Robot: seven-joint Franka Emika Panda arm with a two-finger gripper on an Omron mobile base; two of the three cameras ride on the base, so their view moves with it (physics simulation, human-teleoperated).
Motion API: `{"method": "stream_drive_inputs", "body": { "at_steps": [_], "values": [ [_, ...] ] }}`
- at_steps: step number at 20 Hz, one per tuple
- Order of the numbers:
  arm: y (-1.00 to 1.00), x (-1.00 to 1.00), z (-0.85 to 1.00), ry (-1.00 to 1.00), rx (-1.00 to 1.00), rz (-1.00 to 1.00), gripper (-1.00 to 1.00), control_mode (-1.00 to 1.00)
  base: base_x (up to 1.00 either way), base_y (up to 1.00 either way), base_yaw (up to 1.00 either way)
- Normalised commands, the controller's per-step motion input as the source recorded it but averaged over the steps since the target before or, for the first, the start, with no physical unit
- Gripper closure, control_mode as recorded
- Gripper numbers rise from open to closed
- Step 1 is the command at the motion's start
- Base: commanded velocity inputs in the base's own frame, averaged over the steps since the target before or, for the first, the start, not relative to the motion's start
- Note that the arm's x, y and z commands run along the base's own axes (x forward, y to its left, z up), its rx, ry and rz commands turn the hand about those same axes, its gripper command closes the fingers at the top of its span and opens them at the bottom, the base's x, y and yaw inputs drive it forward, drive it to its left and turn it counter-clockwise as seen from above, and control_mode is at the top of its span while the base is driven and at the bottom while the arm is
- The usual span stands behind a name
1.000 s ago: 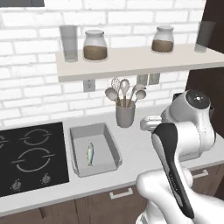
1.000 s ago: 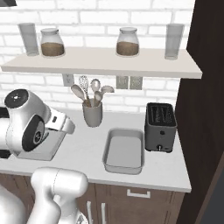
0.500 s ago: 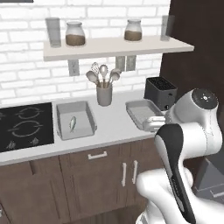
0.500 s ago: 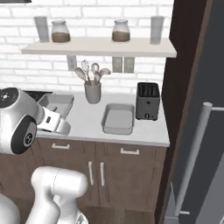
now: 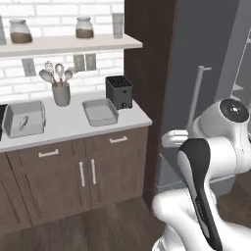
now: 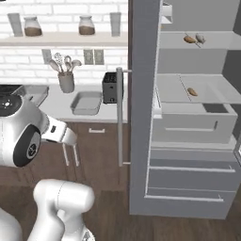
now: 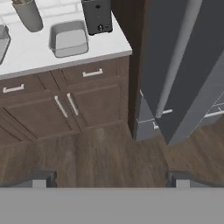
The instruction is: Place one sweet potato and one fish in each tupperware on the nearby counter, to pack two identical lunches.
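Tupperware (image 5: pixel 100 112): shallow pale grey rectangular tray, flared rim, on smooth off-white counter (image 5: pixel 73 122); fingers (image 7: pixel 109 177) spread wide, empty.

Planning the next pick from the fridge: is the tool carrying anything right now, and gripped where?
Nothing is held. The tool is open, its fingertips wide apart over bare wooden floor, well off the counter.
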Motion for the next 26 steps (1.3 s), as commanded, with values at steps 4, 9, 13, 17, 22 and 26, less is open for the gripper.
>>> {"method": "stream_drive_inputs", "body": {
  "at_steps": [4, 9, 13, 17, 22, 26],
  "values": [
    [0.0, 0.0, 0.0, 0.0, 0.0, 0.0, -1.0, 1.0, -0.38, -1.0, -0.17],
    [0.0, 0.0, 0.0, 0.0, 0.0, 0.0, -1.0, 1.0, -0.02, -1.0, -0.22],
    [0.0, 0.0, 0.0, 0.0, 0.0, 0.0, -1.0, 1.0, 0.05, -0.96, -0.44],
    [0.0, 0.0, 0.0, 0.0, 0.0, 0.0, -1.0, 1.0, 0.2, -0.83, -0.53],
    [0.0, 0.0, 0.0, 0.0, 0.0, 0.0, -1.0, 1.0, 0.17, -0.87, -0.51],
    [0.0, 0.0, 0.0, 0.0, 0.0, 0.0, -1.0, 1.0, 0.07, -0.92, -0.47]
  ]
}}
